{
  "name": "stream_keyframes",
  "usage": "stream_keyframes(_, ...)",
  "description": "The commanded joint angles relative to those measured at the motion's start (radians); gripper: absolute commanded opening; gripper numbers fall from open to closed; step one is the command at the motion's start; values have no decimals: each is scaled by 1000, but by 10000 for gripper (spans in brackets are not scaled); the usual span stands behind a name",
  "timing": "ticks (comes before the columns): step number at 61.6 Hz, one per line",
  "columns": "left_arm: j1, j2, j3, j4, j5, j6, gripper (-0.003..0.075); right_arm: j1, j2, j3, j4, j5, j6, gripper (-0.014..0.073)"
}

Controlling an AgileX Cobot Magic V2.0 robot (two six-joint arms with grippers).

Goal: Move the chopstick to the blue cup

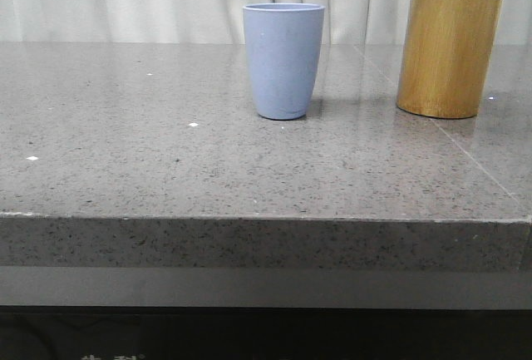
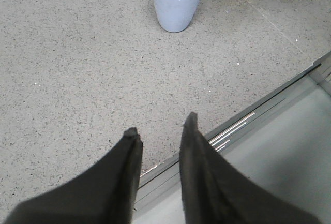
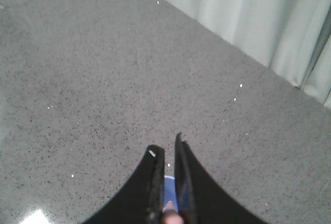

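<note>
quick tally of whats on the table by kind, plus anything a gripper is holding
blue cup: 1
bamboo cylinder: 1
chopstick, just its pale pink end between the right gripper fingers: 1
total: 3

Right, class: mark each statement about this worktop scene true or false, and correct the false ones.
1. The pale blue plastic cup stands upright on the speckled grey stone table. True.
2. The yellow-brown bamboo cylinder lies on its side. False: it stands upright.
3. In the front view, the bamboo cylinder is right of the blue cup. True.
4. The left gripper is shut on the blue cup. False: its jaws are apart and hold nothing, and the cup stands well clear of them.
5. The right gripper pinches the thin pale pink chopstick. True: its end shows between the nearly closed fingers.
</note>
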Motion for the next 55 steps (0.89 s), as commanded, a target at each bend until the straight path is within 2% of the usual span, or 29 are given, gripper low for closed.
stream_keyframes(1, -6, -6, -24, -11, -71, -8, 188, 17, 14, -19, -16, -82, 14, -59)
stream_keyframes(28, -6, -6, -24, -11, -77, -8, 188, 22, 194, -19, 8, -93, 14, -45)
stream_keyframes(32, -6, -6, -24, -11, -77, -8, 188, 22, 205, -19, 9, -87, 14, 3)
stream_keyframes(41, -6, -6, -24, -11, -77, -8, 188, 22, 213, -19, 9, -69, 14, 209)
stream_keyframes(47, -6, -6, -24, -11, -77, -8, 188, 22, 208, -21, 9, -60, 15, 304)
stream_keyframes(55, -6, -6, -24, -11, -77, -8, 188, 20, 173, -22, -7, -37, 48, 320)
